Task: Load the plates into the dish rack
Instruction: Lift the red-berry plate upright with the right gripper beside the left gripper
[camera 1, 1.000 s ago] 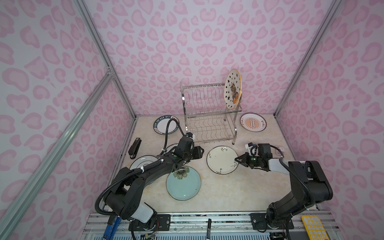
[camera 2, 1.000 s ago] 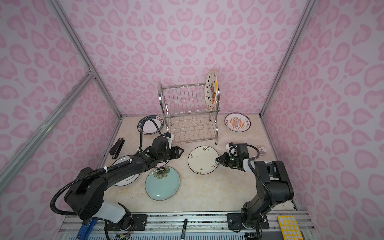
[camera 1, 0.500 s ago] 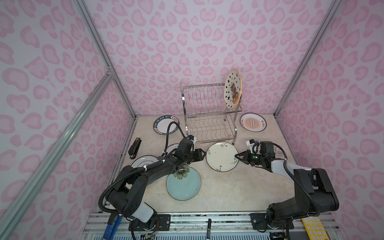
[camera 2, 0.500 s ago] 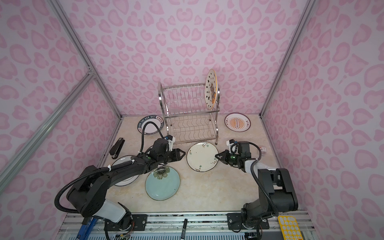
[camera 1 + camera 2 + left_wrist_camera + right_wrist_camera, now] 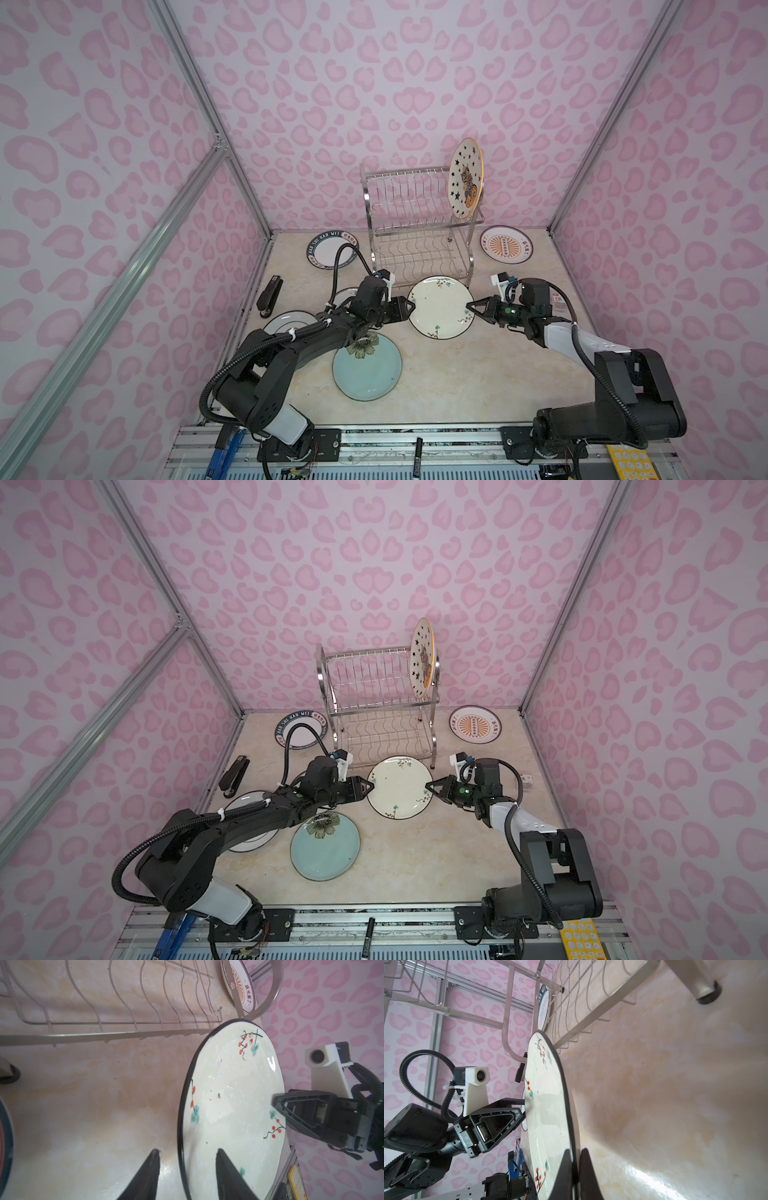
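Note:
The white floral plate [image 5: 440, 307] [image 5: 400, 786] hangs tilted above the table in front of the dish rack [image 5: 415, 232] [image 5: 378, 712]. My right gripper [image 5: 468, 306] [image 5: 576, 1149] is shut on its right rim. My left gripper [image 5: 411, 307] [image 5: 188, 1150] is open, its fingers on either side of the plate's left rim with gaps showing. The star-and-cat plate [image 5: 465, 178] stands in the rack's upper tier at the right end. Flat on the table lie the navy-lettered plate [image 5: 332, 249], an orange-sunburst plate [image 5: 505, 244], the pale teal plate [image 5: 368, 368] and a black-ringed white plate [image 5: 286, 324], partly under my left arm.
A black stapler [image 5: 269, 297] lies by the left wall. A small card [image 5: 557, 301] sits behind my right wrist. A black marker [image 5: 417, 455] and a yellow sheet [image 5: 627, 461] rest on the front rail. Pink patterned walls close in three sides.
The right gripper has raised the floral plate off the table and tipped it up, a little nearer the rack. The left gripper has moved in around its left rim.

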Robot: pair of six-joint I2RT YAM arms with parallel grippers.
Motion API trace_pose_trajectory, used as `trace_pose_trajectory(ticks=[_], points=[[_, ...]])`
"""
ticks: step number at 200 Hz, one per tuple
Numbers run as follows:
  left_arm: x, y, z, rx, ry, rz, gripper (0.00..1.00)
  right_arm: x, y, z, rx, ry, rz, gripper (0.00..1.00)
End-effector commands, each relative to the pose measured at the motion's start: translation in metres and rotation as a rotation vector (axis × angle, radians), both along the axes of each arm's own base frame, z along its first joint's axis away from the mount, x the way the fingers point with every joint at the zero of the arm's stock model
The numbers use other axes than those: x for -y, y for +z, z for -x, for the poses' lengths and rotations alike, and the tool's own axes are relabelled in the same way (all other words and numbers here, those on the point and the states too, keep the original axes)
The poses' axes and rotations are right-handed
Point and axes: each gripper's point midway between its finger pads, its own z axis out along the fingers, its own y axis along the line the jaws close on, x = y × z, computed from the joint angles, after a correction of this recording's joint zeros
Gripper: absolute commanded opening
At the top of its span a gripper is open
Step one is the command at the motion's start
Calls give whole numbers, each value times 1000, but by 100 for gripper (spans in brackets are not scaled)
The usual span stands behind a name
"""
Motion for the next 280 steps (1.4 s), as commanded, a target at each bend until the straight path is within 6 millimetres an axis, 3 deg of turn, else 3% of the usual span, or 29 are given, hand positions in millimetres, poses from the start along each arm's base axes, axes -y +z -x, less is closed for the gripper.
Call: trace_pose_trajectory(ticks=[1,61,99,151,163,235,280], points=[[6,11,-3,31,-16,45,46,-13,33,-3,113,57,-68,0],[12,29,0,60,-40,107,37,-22,42,-2,139,78,-70,0],[12,36,1,74,-43,115,18,-25,40,-3,131,84,-68,0],[17,51,3,88,-63,169,4,-31,49,-4,152,90,-71,0],[19,57,3,96,-68,189,4,-31,53,-4,160,89,-76,0],[20,82,4,144,-80,233,4,-33,62,-5,182,94,-93,25],[22,92,8,160,-100,267,4,-40,65,-7,190,108,-117,28]])
